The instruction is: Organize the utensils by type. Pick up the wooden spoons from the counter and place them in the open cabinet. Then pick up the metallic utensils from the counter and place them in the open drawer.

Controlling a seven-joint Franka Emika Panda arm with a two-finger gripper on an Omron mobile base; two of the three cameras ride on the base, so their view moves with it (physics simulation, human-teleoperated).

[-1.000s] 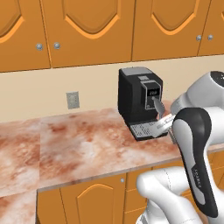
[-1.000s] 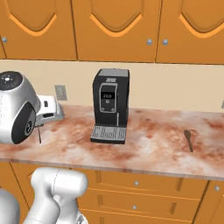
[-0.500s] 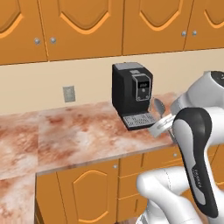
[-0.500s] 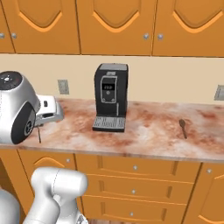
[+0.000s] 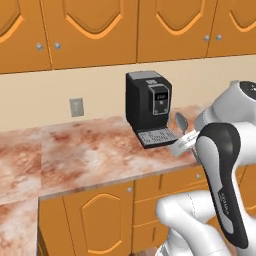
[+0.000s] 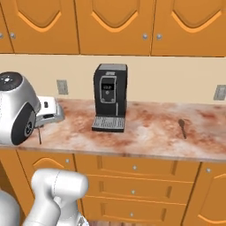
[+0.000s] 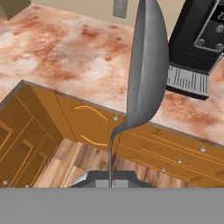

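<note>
Fingertips are cut off by the bottom edge in the hand view; the gripper (image 5: pixel 186 142) is pressed together, pinching a metal spoon (image 7: pixel 146 74) by its thin handle. In that view the spoon's grey, smooth bowl stands up the middle, seen edge-on. In the left base view the bowl is seen sticking up beside the white arm, above the counter's (image 5: pixel 75 150) front edge near the black coffee machine (image 5: pixel 149 107). The handle below the gripper is seen in the right base view. A second small dark spoon (image 6: pixel 182 127) is seen lying on the marbled reddish stone, right of the machine, well apart. Its details are too small to be made out.
</note>
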